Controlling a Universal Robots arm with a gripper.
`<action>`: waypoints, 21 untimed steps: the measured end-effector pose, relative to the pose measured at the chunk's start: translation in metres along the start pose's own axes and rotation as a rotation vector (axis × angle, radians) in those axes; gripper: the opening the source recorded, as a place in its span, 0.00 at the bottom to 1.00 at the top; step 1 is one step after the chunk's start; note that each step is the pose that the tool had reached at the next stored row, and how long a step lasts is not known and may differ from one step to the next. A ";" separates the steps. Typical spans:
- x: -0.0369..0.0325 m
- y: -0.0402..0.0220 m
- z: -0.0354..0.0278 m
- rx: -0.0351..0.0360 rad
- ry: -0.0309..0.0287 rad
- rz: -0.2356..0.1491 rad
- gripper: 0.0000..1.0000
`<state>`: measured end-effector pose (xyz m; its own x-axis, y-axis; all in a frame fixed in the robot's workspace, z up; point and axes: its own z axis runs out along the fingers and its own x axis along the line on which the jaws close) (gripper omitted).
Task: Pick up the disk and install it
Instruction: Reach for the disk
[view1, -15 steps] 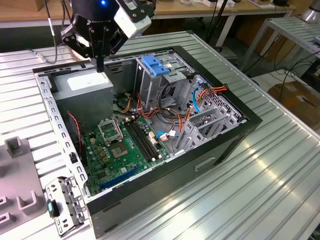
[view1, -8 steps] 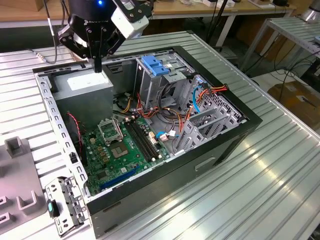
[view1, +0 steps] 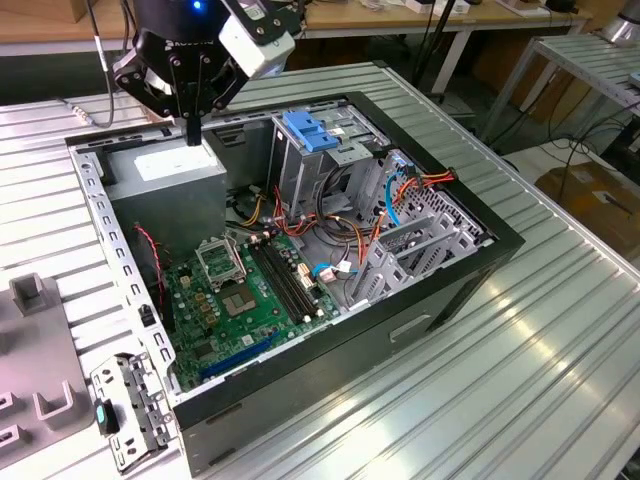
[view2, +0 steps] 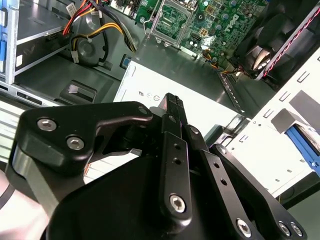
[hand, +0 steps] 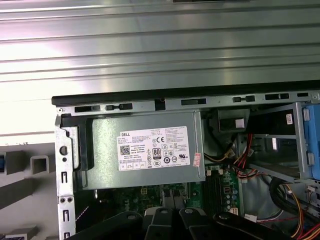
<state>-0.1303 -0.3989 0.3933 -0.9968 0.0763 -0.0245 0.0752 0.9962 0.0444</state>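
Note:
The disk is partly in view, in the grey fixture. My gripper (view1: 193, 132) hangs at the back of the exterior view's left, just above the large grey box with a white sticker (view1: 170, 170) in the corner of the open computer case (view1: 440, 300). Its black fingers (view2: 173, 107) are pressed together with nothing between them, so it is shut and empty. The first wrist view looks down on the same grey box (hand: 145, 150). The blue-handled metal drive cage (view1: 312, 135) stands upright in the case, towards the exterior view's right of the gripper.
A green motherboard (view1: 240, 300) lies on the case floor, with bundles of coloured cables (view1: 400, 190) beside the cage. A pale grey fixture (view1: 35, 340) and a metal bracket (view1: 125, 410) sit on the ribbed table (view1: 520, 380) outside the case. A blue strip (view2: 302, 142) shows on the fixture.

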 end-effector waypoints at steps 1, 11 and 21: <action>0.0007 -0.0001 0.0000 0.0000 0.0000 0.000 0.11; 0.0085 -0.0006 -0.0002 0.0000 0.0000 0.000 0.11; 0.0180 -0.0014 -0.0004 0.0000 0.0000 0.000 0.11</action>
<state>-0.1484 -0.3989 0.3933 -0.9968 0.0762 -0.0245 0.0751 0.9962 0.0444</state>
